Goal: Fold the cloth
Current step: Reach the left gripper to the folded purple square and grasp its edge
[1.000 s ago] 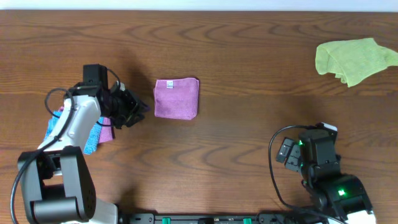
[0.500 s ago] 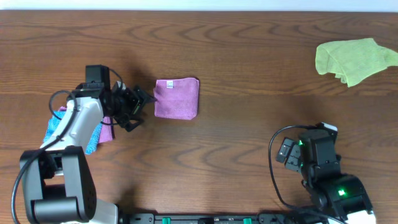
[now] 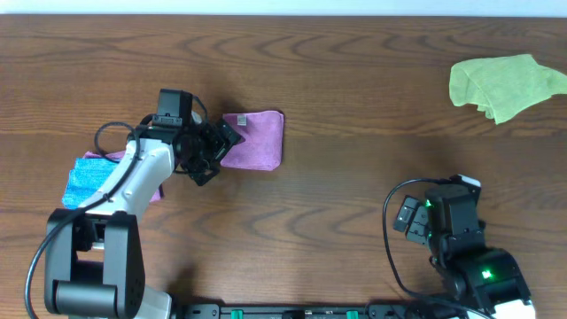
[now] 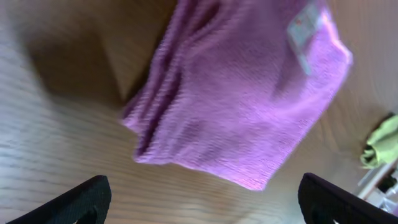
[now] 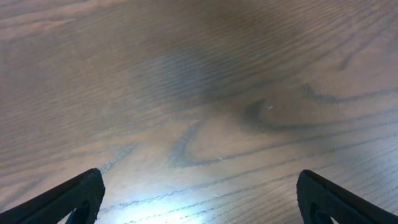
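The cloth [image 3: 257, 140], violet and folded into a rough square, lies on the left-centre of the table [image 3: 354, 186], its white tag [image 3: 239, 119] at the far left corner. The left wrist view shows layered edges along its near side [image 4: 236, 106].

The left gripper [image 3: 220, 152] is at the cloth's left edge, jaws spread wide and holding nothing. From overhead, one finger seems to overlap the cloth's edge, though I cannot tell if it touches.

A blue cloth [image 3: 89, 173] lies further left, a pinkish one partly beneath it. A lime-green cloth [image 3: 505, 84] sits crumpled at the far right corner. The right gripper [image 3: 409, 217] is raised at the near right, jaws fully apart over bare wood [image 5: 199, 124], holding nothing.

The table is dark brown wood with strong grain; a pale strip runs beyond its far edge.

A second ago the left arm was back over the blue cloth with its jaws narrower; it has since reached rightward and opened. The violet cloth and right arm have not moved.
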`<state>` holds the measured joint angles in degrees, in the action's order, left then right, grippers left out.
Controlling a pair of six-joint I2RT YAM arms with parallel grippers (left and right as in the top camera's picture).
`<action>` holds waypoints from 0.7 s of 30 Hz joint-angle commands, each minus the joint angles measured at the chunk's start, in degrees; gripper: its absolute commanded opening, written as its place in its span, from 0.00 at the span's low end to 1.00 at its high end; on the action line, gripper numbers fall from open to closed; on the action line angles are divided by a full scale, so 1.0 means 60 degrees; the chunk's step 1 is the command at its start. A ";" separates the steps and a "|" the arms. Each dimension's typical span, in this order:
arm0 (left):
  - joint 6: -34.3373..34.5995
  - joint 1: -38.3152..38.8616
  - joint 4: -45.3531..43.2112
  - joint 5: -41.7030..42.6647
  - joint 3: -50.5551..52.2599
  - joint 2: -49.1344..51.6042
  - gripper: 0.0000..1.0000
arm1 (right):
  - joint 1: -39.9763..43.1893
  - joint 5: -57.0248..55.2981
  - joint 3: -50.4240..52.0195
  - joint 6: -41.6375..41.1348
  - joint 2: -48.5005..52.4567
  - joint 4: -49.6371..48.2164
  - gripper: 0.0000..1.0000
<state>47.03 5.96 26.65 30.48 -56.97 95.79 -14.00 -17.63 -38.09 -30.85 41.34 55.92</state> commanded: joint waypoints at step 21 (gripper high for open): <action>0.2528 0.0015 -0.4692 -0.0514 0.3355 -0.0051 0.93 | 0.0080 -0.0168 0.0058 -0.0138 -0.0058 0.0011 0.99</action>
<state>61.63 5.85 -2.07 31.31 -39.35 93.73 -14.00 -17.65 -38.06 -30.85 41.34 55.92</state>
